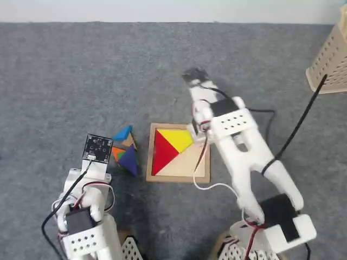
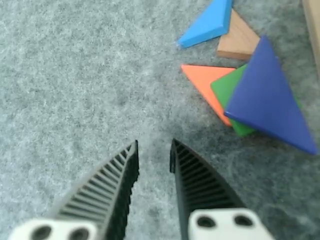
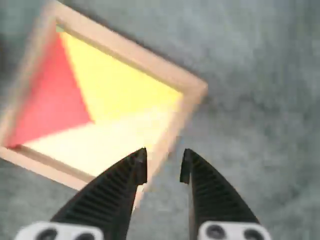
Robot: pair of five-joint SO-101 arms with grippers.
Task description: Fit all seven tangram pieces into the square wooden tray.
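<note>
Both tools are narrowly parted and empty. The left tool (image 2: pixel 154 145) hangs above bare bench (image 2: pixel 75 75) beside the loose pile. The right tool (image 3: pixel 164 152) is over the rim of the square wooden tray (image 3: pixel 192 90), which holds a red triangle (image 3: pixel 50 100) and a yellow triangle (image 3: pixel 125 85). The dark blue triangle (image 2: pixel 265 100) overlaps the green piece (image 2: pixel 227 87) and the orange triangle (image 2: pixel 202 77), so a pinch there may drag all three. No writing is legible.

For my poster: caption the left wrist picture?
Open left end effector hovers beside a pile of loose tangram pieces.
</note>
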